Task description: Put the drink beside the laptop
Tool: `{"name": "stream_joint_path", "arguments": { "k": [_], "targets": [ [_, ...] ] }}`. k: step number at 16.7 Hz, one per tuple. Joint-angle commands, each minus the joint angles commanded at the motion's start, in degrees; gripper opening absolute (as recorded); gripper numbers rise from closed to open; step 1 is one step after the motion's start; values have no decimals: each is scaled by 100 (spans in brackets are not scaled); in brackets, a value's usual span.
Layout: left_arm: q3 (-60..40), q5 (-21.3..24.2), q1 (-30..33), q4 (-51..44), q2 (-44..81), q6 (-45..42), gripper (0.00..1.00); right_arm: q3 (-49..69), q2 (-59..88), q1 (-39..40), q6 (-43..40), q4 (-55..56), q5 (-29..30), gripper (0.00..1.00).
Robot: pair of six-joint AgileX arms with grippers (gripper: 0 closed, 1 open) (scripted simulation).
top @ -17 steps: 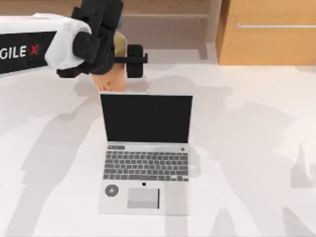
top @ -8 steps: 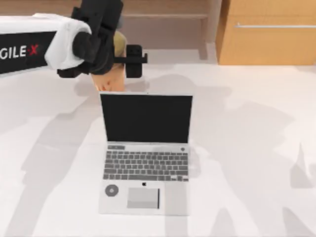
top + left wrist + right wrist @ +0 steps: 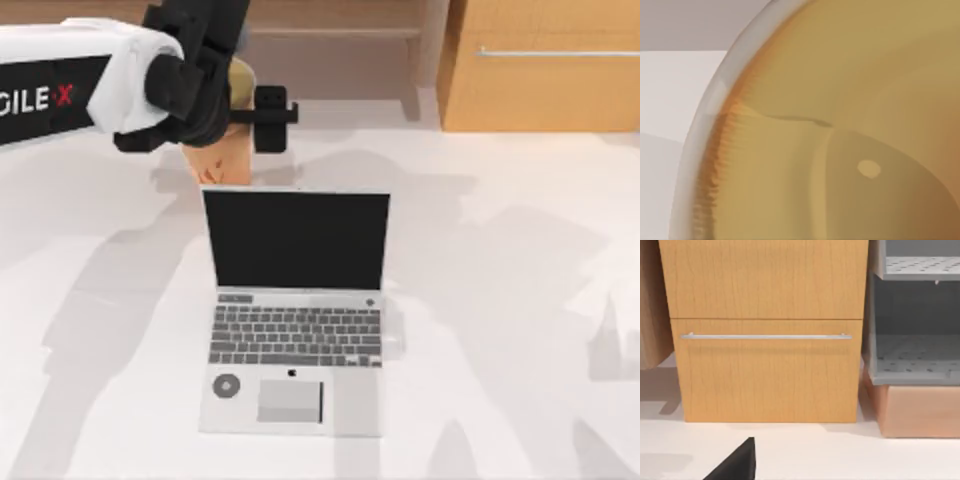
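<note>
Drink (image 3: 222,160) sits behind the laptop (image 3: 295,310), near the screen's far left corner. It is a tan cup with a pale lid, and our left tool (image 3: 232,117) is closed around its upper part. One black finger (image 3: 272,118) sticks out on the side of the cup toward the wooden cabinet (image 3: 540,65). The big black wrist covers the other finger, so we judge the hold from how the tool sits on the cup.

In the left wrist view, the drink's lid (image 3: 840,125) is right up against the camera. That fits a tight hold.

What has changed? A second ago the cup stood a little lower and closer to the laptop's lid. Now the arm and the cup have slid a bit away from the laptop, and the cup's lower part shows a little more. We think the cup is going up off the desk (image 3: 520,300).

That means the grab is done and the carry has just begun. The drink is still behind the laptop, not beside it. We think it must come round the screen's corner and go down next to the keyboard.

Our right arm is parked. Its wrist view looks at the wooden cabinet, and we cannot tell how its tool stands.
</note>
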State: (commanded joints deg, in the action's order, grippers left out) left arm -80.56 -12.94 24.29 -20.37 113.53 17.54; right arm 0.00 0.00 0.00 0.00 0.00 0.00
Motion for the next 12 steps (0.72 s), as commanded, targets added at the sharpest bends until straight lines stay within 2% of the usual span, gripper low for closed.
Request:
{"name": "stream_joint_path", "arguments": {
  "k": [3, 5, 12],
  "targets": [
    [-37, -40, 35, 17, -26, 14, 0, 0, 0, 0, 0, 0, 0, 100],
    [-264, -220, 210, -26, -198, 132, 0, 0, 0, 0, 0, 0, 0, 100],
    [-1163, -1385, 1509, -610, -528, 1130, 0, 0, 0, 0, 0, 0, 0, 100]
  ]
}}
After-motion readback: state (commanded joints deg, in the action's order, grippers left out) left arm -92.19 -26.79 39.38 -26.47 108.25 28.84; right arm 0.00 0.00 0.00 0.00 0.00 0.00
